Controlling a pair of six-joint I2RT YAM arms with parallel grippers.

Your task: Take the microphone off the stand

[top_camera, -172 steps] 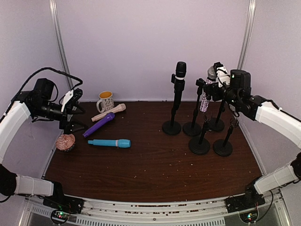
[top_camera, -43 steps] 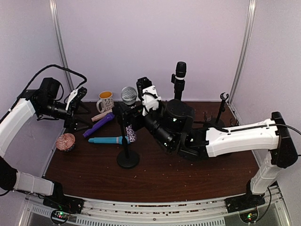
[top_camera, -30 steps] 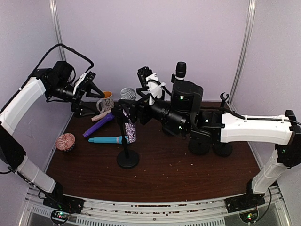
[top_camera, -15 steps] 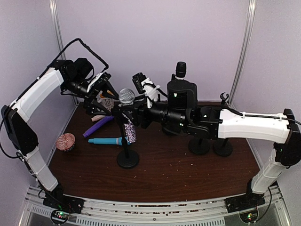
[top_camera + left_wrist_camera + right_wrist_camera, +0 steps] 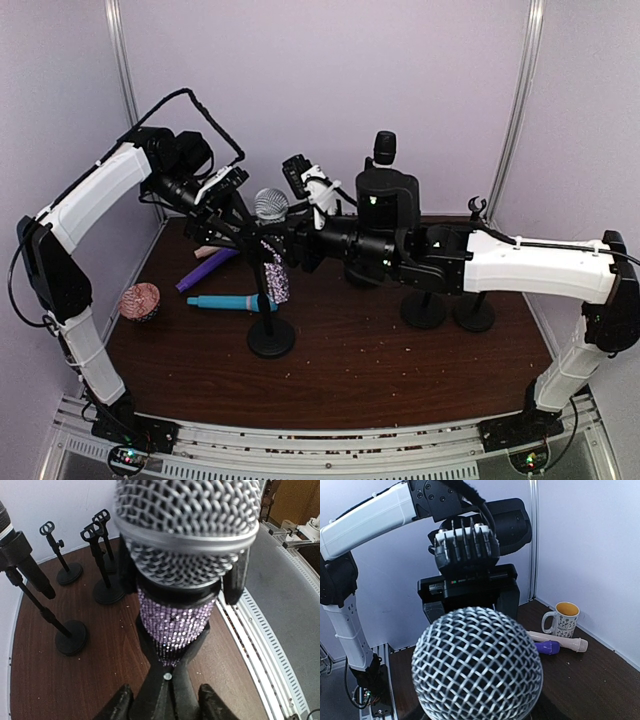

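The microphone [image 5: 270,205], silver mesh head over a purple glitter body, stands in the clip of a black stand [image 5: 271,337] at mid-table. My right gripper [image 5: 285,243] reaches in from the right and is shut on the microphone's black collar just under the head. Its fingers [image 5: 232,582] show in the left wrist view, pressed to both sides. In the right wrist view the mesh head [image 5: 477,667] hides those fingers. My left gripper [image 5: 167,700] comes from the left, its jaws against the stand's clip joint [image 5: 167,680] beside the glitter body.
A black microphone on its own stand [image 5: 384,148] rises behind my right arm. Empty stands [image 5: 425,310] [image 5: 473,312] sit at the right. A purple microphone [image 5: 208,265], a blue one [image 5: 230,301] and a cupcake [image 5: 139,301] lie left. A mug [image 5: 565,620] stands at the back.
My left arm has swung in from the far left and its jaws have narrowed round the stand's clip joint. My right gripper's jaws have narrowed onto the microphone's collar.
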